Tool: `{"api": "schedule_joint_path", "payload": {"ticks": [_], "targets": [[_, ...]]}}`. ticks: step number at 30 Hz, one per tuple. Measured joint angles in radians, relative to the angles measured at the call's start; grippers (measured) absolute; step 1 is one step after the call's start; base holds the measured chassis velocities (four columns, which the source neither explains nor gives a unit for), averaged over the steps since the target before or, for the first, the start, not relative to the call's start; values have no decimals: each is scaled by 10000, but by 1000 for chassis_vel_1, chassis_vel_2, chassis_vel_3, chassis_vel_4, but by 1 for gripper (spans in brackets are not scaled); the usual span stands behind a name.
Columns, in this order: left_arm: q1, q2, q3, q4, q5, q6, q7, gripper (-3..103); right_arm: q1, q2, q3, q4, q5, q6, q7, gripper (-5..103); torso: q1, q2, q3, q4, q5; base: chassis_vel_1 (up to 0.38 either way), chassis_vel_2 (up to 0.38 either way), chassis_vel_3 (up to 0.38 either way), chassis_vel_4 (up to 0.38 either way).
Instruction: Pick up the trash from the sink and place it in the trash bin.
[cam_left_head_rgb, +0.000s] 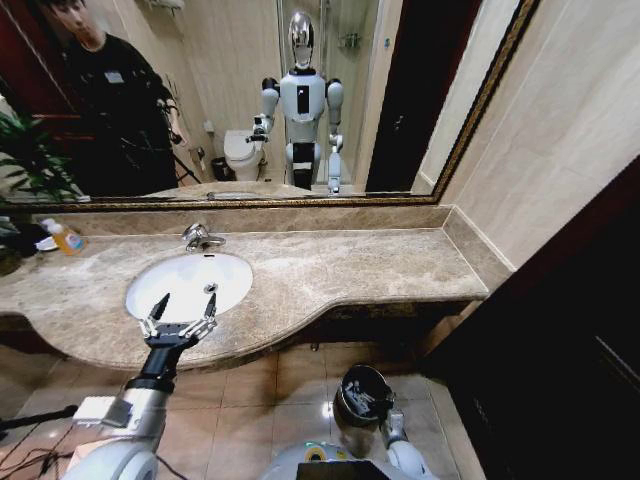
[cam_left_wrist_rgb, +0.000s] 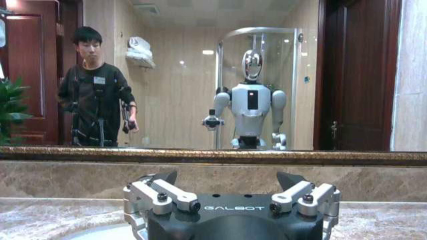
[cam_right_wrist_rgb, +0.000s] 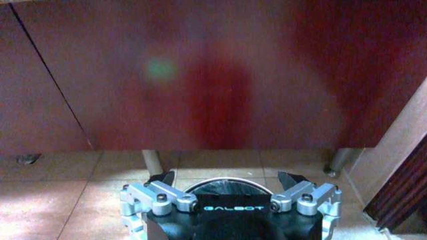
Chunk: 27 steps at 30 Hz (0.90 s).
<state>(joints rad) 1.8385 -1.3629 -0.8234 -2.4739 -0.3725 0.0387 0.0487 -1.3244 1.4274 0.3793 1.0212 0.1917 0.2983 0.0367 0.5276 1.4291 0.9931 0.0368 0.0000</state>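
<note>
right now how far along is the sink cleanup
Done: the trash bin on the floor already holds some bits, and the sink basin looks bare. In hand: nothing; the left gripper is open and empty over the basin's front rim. Left: none that I can see.

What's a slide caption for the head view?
Left gripper open above the white sink; trash bin on the floor below the marble counter.

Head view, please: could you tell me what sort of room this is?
Most likely a bathroom: a white oval porcelain basin with a chrome tap in a beige marble counter, and a gilt-framed wall mirror reflecting a white toilet.
</note>
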Motion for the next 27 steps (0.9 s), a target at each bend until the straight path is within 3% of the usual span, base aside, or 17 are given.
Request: {"api": "schedule_joint_path", "payload": {"ticks": [17, 27], "targets": [[0, 0, 0, 0, 0, 0, 0, 100, 3, 48, -30, 46, -36, -163, -15, 100, 0, 0, 0, 0, 0, 0, 0, 0, 0], [0, 0, 0, 0, 0, 0, 0, 100, -765, -195, 93, 2210, 462, -1015, -1, 100, 0, 0, 0, 0, 1, 0, 0, 0, 0]]}}
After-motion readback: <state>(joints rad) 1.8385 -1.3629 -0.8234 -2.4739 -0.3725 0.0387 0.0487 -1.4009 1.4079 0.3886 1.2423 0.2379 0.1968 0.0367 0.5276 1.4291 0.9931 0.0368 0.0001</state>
